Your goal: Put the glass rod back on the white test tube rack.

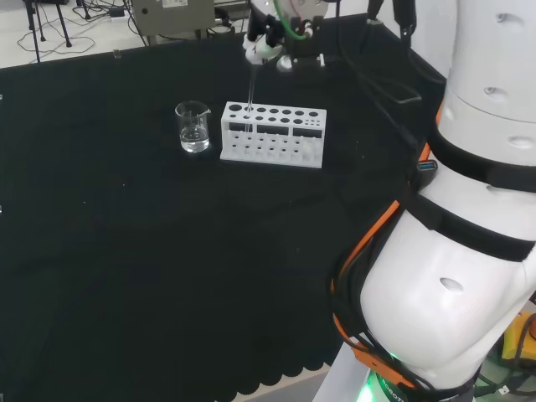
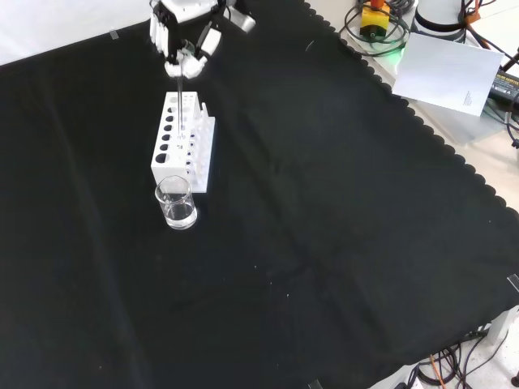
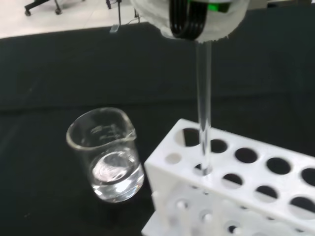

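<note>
The white test tube rack (image 1: 272, 134) (image 2: 183, 142) (image 3: 236, 196) stands on the black cloth, its top full of round holes. A clear glass rod (image 3: 204, 105) (image 1: 250, 88) (image 2: 179, 93) hangs upright from the hand (image 1: 272, 46) (image 2: 185, 36) (image 3: 192, 17), which is shut on the rod's upper end. The rod's lower tip sits in a hole near the rack's end, the end closest to the beaker. The hand hovers directly above that end of the rack.
A small glass beaker (image 1: 193, 127) (image 2: 176, 203) (image 3: 106, 155) holding a little clear liquid stands just beside the rack's end. The arm's white links (image 1: 469, 209) rise at the head view's right. Papers and cables (image 2: 446, 69) lie beyond the cloth's scalloped edge.
</note>
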`<action>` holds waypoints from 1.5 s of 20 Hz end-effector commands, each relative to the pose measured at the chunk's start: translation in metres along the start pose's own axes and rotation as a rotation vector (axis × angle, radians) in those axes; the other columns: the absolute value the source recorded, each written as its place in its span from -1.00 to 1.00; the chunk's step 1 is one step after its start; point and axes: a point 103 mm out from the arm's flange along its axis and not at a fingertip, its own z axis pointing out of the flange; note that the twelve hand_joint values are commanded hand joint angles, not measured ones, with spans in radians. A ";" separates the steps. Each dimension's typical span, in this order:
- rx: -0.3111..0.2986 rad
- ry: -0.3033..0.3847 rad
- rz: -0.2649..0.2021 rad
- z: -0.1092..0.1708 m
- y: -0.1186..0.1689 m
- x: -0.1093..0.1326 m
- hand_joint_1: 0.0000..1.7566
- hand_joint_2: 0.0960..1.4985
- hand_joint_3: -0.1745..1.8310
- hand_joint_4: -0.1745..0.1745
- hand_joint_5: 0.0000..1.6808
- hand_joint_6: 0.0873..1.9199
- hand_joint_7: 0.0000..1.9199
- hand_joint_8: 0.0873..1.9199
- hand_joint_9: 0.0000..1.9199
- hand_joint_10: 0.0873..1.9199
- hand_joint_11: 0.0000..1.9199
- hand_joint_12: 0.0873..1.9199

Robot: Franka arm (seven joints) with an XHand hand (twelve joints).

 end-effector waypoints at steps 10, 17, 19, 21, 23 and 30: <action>0.069 0.004 -0.048 0.032 0.028 0.020 0.49 0.12 -0.55 -1.00 0.60 -1.00 0.27 -0.06 0.76 -0.30 0.23 -0.18; 0.052 -0.001 -0.033 0.022 0.031 0.016 0.49 0.12 -0.55 -1.00 0.60 -1.00 0.27 -0.06 0.76 -0.30 0.23 -0.17; 0.048 0.003 -0.030 0.021 0.030 0.015 0.49 0.12 -0.55 -1.00 0.60 -1.00 0.27 -0.06 0.76 -0.30 0.23 -0.17; 0.047 0.002 -0.028 0.021 0.030 0.015 0.49 0.12 -0.55 -1.00 0.61 -1.00 0.27 -0.06 0.76 -0.30 0.23 -0.17; 0.052 -0.001 -0.027 0.022 0.032 0.016 0.49 0.12 -0.55 -1.00 0.61 -1.00 0.27 -0.06 0.76 -0.30 0.23 -0.17; 0.059 -0.007 -0.017 0.030 0.040 0.017 0.49 0.12 -0.55 -1.00 0.61 -1.00 0.27 -0.06 0.76 -0.30 0.23 -0.17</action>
